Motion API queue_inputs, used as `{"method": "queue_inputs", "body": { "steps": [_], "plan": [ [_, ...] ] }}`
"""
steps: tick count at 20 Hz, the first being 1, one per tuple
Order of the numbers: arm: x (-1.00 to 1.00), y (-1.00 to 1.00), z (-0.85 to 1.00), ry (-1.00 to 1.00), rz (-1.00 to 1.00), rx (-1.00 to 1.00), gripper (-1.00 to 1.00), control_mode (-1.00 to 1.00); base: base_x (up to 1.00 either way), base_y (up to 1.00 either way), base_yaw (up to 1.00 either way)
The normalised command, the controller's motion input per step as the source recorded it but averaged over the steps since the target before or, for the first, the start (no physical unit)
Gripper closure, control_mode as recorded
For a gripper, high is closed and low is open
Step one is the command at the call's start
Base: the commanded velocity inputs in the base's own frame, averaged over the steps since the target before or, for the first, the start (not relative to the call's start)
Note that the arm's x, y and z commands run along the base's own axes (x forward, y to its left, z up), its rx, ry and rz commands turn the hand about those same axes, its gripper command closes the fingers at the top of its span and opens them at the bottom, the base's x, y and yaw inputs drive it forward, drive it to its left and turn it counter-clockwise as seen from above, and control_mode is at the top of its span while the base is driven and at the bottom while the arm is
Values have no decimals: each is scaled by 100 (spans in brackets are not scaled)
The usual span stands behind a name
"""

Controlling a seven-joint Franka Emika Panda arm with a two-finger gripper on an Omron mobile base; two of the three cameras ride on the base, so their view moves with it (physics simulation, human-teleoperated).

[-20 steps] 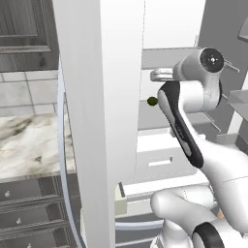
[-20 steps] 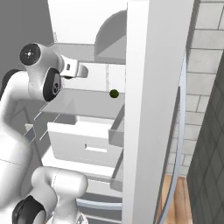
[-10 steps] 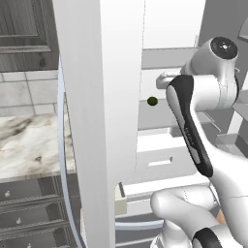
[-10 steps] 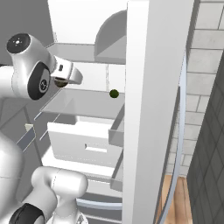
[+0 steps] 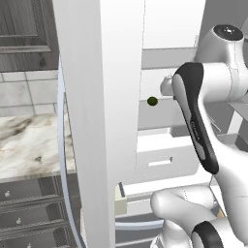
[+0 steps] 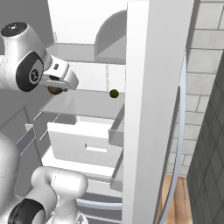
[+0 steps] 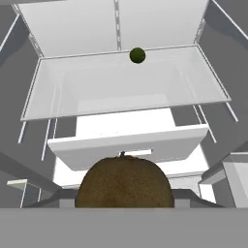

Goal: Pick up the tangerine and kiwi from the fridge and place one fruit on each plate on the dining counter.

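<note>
Claw (image 6: 55,87) was closed on the tangerine (image 7: 124,181). In the hand view the brown fruit sat right at the fingertips and hid them. In the right base view it hung under the claw, in the air off the left front edge of the fridge shelf (image 7: 121,92), not touching it.

Below and beyond the fruit was a white drawer (image 7: 127,145), pulled partly out under the shelf.

Kiwi (image 7: 137,55) sat further in, alone on the shelf at its back edge, near the middle, well apart from the claw. It showed as a dark green ball in both base views, against the back wall.

Fridge door (image 6: 153,109) stood open, edge-on to the cameras. The marble desk (image 5: 29,145) was off to the left behind it.
</note>
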Motion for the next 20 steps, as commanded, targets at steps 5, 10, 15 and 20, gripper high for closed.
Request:
{"method": "queue_inputs", "body": {
  "steps": [5,10,15,20],
  "plan": [
    [-28,0,-38,9,0,0,100,-100,0,0,0],
    [-11,0,-23,0,0,0,100,-100,0,0,0],
    [-1,0,0,0,0,0,100,-100,0,0,0],
    [-1,0,0,0,0,0,100,100,-7,0,0]
  ]
}}
